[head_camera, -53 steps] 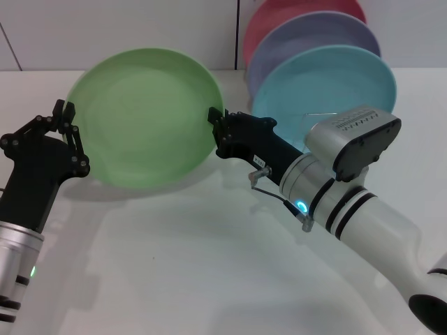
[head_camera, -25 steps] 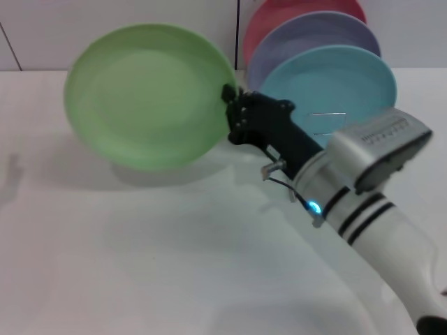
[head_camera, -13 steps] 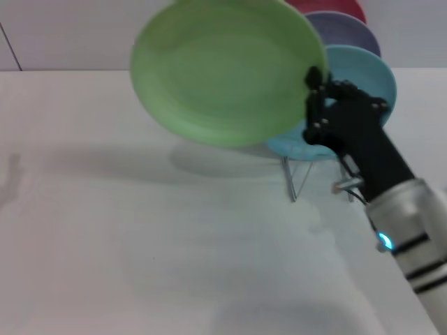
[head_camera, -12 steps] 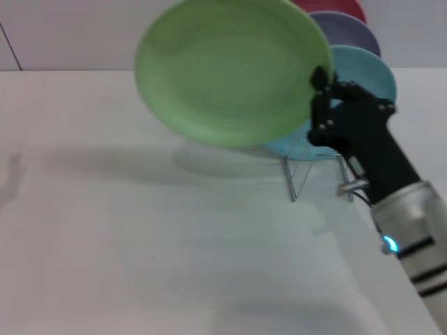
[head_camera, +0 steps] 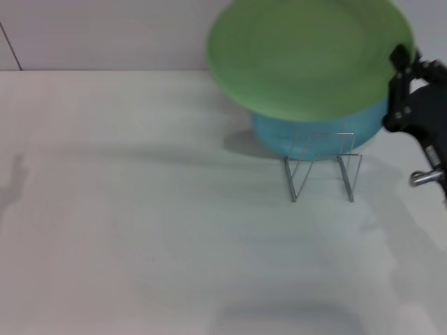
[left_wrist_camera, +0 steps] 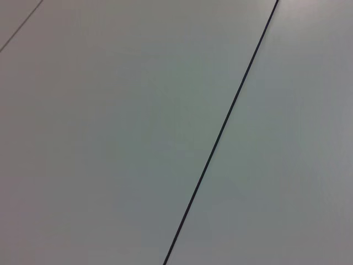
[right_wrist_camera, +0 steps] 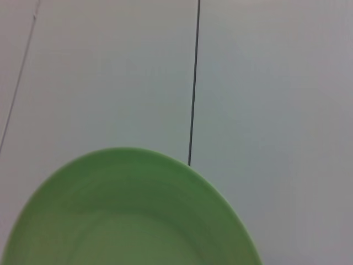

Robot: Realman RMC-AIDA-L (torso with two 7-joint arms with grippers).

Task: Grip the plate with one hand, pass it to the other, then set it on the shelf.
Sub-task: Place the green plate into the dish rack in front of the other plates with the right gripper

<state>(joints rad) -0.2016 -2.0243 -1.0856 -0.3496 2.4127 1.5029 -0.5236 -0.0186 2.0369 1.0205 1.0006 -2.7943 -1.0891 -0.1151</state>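
Right gripper [head_camera: 400, 59] pinching green plate [head_camera: 311, 52] by its rim, held in the air over the shelf [head_camera: 323, 167].
Thin silver wire shelf holds a light blue plate [head_camera: 314, 136], apparently upright; green plate round, shallow, matte; white table [head_camera: 140, 230] smooth.

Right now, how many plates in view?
2. The green plate is held up by the right gripper above the rack; a light blue plate stands behind. Others may be hidden.
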